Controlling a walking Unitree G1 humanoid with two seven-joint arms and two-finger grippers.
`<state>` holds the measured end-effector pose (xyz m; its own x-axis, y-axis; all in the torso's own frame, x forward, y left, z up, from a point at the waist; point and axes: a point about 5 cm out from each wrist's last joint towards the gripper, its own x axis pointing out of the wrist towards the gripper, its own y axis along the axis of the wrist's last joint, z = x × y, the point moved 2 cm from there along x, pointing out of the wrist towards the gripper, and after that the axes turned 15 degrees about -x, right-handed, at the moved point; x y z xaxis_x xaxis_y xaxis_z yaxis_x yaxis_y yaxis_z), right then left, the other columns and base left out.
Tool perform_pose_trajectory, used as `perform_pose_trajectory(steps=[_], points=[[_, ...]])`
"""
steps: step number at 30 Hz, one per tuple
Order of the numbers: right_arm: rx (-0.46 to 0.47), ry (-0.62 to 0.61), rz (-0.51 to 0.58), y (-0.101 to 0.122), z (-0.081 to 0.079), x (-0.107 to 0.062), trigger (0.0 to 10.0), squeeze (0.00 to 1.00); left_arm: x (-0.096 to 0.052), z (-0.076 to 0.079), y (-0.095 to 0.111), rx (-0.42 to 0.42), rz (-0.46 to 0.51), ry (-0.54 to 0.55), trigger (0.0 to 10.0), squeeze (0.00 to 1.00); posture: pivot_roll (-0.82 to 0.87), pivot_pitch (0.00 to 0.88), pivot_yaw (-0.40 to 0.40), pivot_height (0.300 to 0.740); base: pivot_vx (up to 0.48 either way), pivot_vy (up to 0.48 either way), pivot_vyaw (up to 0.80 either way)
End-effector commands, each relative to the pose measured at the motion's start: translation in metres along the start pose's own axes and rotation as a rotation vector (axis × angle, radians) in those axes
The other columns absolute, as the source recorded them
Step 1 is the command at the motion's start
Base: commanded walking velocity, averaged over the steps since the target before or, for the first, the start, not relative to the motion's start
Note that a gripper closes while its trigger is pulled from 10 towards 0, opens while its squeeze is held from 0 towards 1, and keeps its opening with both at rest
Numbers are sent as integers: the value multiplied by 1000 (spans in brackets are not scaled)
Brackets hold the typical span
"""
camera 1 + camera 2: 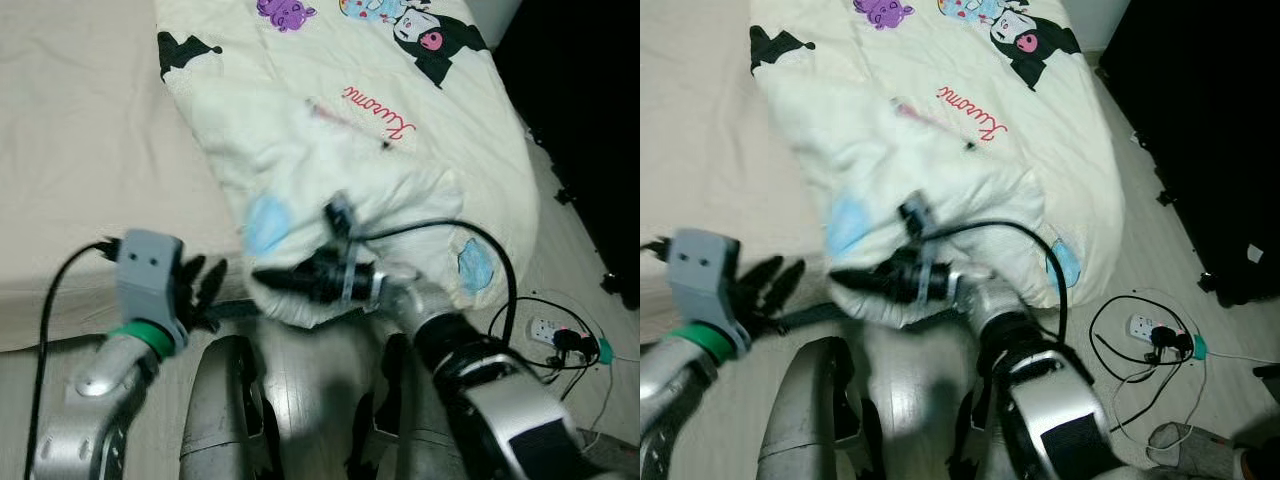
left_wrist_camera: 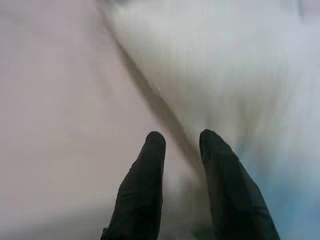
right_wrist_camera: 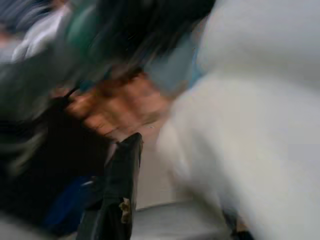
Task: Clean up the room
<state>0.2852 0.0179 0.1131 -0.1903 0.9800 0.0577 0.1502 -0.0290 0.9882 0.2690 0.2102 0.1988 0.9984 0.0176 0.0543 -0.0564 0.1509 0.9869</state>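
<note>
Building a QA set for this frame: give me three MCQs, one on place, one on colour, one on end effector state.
1. Where does the power strip lie?
A. on the bed
B. on the floor to the robot's right
C. on the quilt

2. What colour is the script lettering on the quilt?
A. red
B. green
C. black

3. How do the left end effector fingers stand?
A. shut on the quilt
B. shut on a cable
C. apart, holding nothing

Key: 1 B, the strip sits among cables on the wood floor beside the bed. 2 A, the cursive reads red on cream. 3 C, the left wrist view shows a gap between the black fingers, over the quilt's edge.
</note>
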Motion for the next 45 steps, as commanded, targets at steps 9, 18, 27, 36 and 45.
perform_pose_trajectory(steps=[9,18,27,36,45], points=[[76,328,-23,-16,-72,6,10000,0,10,-3,48,18,177,40,10000,0,128,258,1,551,0,0,0],[-114,-323,14,0,-18,-62,10000,0,39,63,-24,43,-24,-181,10000,0,61,257,11,551,0,0,0],[-274,-844,132,48,4,-137,10000,0,63,83,-79,261,-44,-193,10000,0,10,259,16,551,0,0,0],[-212,-1044,29,11,6,-167,10000,0,38,33,-132,427,-245,-171,10000,0,21,266,29,551,0,0,0],[-202,-1034,57,13,9,-153,10000,0,4,-21,-119,399,-236,-97,10000,0,54,264,28,551,0,0,0]])
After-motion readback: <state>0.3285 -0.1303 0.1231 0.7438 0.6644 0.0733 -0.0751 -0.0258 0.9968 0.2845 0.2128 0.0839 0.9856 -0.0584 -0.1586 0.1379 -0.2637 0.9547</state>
